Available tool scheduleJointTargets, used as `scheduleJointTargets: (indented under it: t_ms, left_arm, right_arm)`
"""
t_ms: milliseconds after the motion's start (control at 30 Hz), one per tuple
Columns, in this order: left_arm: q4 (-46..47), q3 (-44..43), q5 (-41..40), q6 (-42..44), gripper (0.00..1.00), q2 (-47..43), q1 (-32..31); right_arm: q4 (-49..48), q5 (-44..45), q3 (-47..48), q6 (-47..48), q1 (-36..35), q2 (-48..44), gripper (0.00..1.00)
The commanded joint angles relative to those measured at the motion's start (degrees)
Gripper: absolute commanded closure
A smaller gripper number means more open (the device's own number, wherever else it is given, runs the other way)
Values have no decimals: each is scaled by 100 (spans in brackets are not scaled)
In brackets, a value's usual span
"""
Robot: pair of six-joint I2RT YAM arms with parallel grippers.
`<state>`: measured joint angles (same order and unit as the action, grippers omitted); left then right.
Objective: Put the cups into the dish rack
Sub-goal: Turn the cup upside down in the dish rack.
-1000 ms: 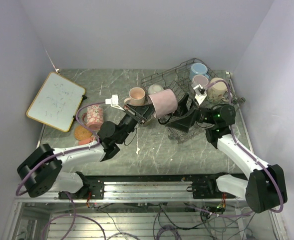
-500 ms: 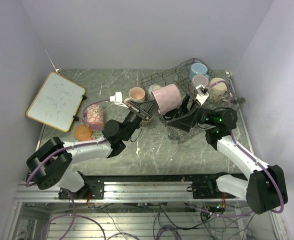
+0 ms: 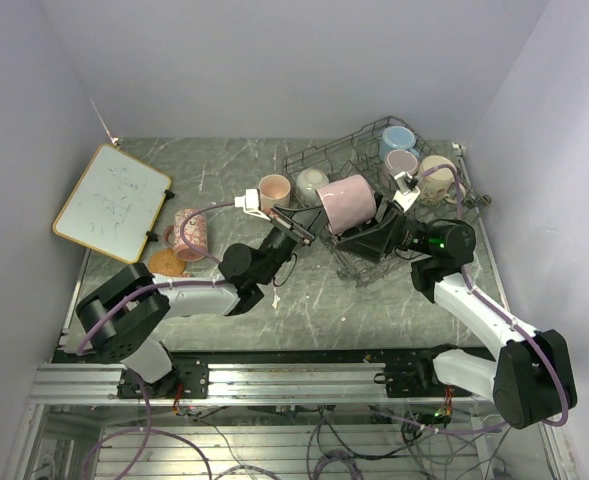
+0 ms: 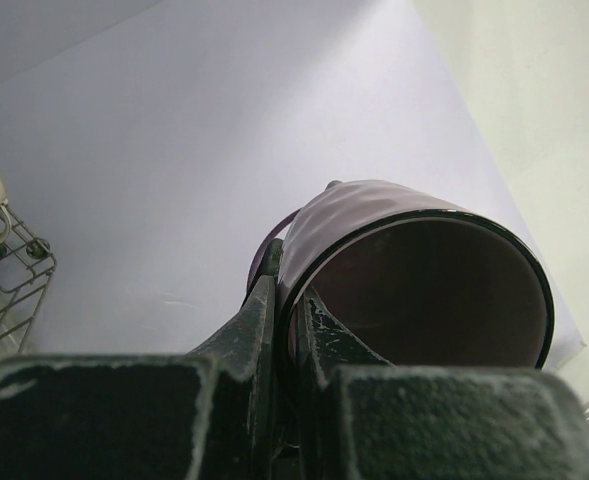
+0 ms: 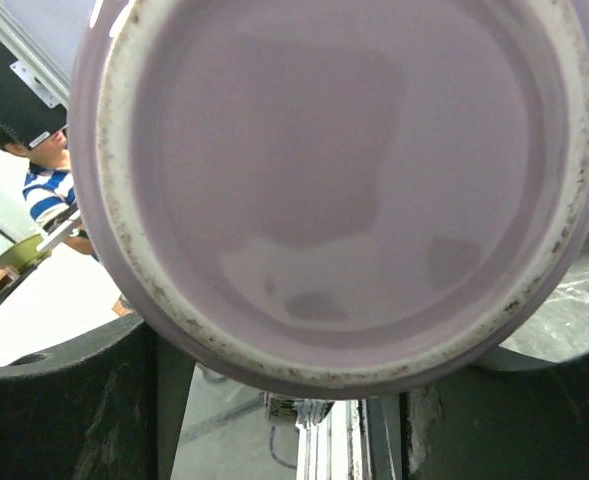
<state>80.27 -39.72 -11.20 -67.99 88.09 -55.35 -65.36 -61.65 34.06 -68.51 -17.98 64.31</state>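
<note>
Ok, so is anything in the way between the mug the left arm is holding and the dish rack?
Yes. The right gripper sits at the pink mug's base, over the dish rack's near side, between mug and rack. The left gripper pinches the mug's rim.

Wood-framed rectangular whiteboard (image 3: pixel 112 202) lay flat at far-left of the grey marbled worktop (image 3: pixel 314 300), turned at an angle, faint scribbles on it. Flat round cork coaster (image 3: pixel 162 264) sat just beside its near corner. Plain white walls (image 3: pixel 274 60) enclosed the cell. Person in blue-striped shirt (image 5: pixel 46 195) showed in the right wrist view background.
</note>
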Motion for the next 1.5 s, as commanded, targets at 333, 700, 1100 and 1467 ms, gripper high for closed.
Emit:
scheduleJointTargets:
  t_ms: [333,700,1100,1467]
  left_arm:
    - [1240,-143,-339,-7,93,37,-48]
    - [1302,-12,-383,147,93,5,-46]
    - [1377,477,-494,164,39,-169,-47]
    - [792,1538,-637,430,30,-1071,-48]
  right_arm:
    - [-129,205,-86,-91,-17,-121,65]
    - [4,276,-110,-64,10,-66,100]
    - [-385,313,-194,-184,166,-39,100]
    - [-156,236,-127,309,518,-137,100]
